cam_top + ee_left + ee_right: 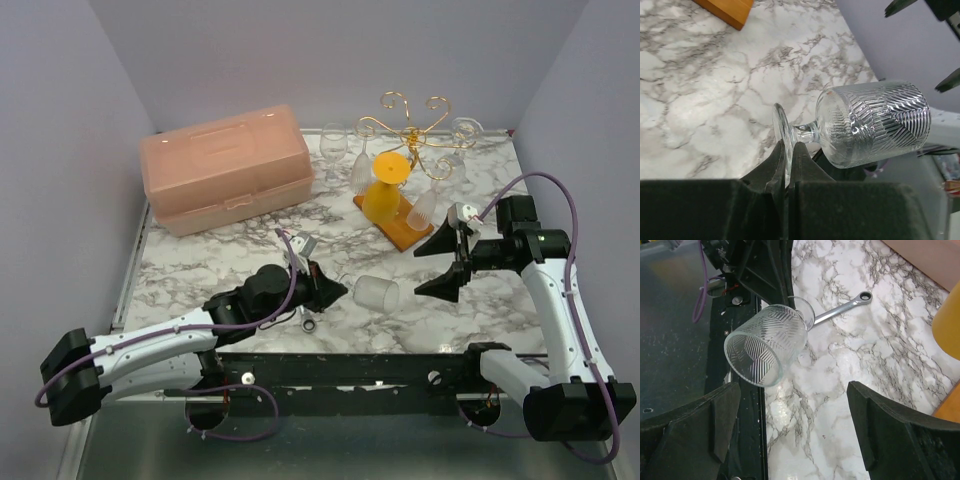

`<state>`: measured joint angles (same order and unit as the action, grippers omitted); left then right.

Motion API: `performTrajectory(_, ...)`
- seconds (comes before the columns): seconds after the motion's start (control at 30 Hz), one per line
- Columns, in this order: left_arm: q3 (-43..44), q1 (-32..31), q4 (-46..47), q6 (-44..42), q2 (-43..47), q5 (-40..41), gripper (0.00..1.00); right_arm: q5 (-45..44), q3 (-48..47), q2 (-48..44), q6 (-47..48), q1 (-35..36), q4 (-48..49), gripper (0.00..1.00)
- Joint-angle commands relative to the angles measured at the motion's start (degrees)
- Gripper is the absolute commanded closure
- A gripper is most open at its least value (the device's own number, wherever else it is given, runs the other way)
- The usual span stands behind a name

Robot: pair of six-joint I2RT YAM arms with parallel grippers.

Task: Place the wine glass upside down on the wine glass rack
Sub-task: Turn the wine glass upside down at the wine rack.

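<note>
High rear view, plus close wrist views sharing the wine glass (767, 342)

Desk (200, 270) showing white marble, grey veining. Wine glass (875, 122) showing clear, bowl carrying fine ribbed chevron lines. Wine glass rack (412, 118) gleaming gold wire; rack base (405, 237) showing orange-brown. Goblet (385, 190) glowing amber-yellow. Box (225, 165) showing pale salmon pink. Left claw (788, 155), right claw (792, 410) showing matte black. Wrench (840, 310) shining silver. Cable (700, 275) showing purple.
</note>
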<state>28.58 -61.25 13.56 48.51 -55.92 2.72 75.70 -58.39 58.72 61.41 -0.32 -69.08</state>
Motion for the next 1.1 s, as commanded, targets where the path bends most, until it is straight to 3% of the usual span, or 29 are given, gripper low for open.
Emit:
performTrajectory(0.0,0.61,-0.22,-11.38,-15.19,8.34,3.04,1.00,-2.29,-4.65,0.40,2.84,0.31,-7.41,0.04)
performTrajectory(0.17,5.22,-1.65,-20.57,-26.96,10.82,1.32,1.00,-2.06,-8.64,1.26,-0.71,0.27,-7.80,0.03)
performTrajectory(0.47,10.93,-10.18,-26.65,-48.95,11.35,9.05,1.00,-9.69,-10.99,-3.27,-32.90,0.32,13.87,0.00)
performTrajectory(0.8,11.61,-18.04,-25.24,-66.99,13.13,18.97,1.00,-7.04,-13.32,-1.28,-42.07,0.32,17.61,0.00)
performTrajectory(1.07,12.44,-25.02,-22.14,-78.29,8.70,27.83,1.00,-4.05,-13.51,-0.83,-47.78,0.32,20.10,0.00)
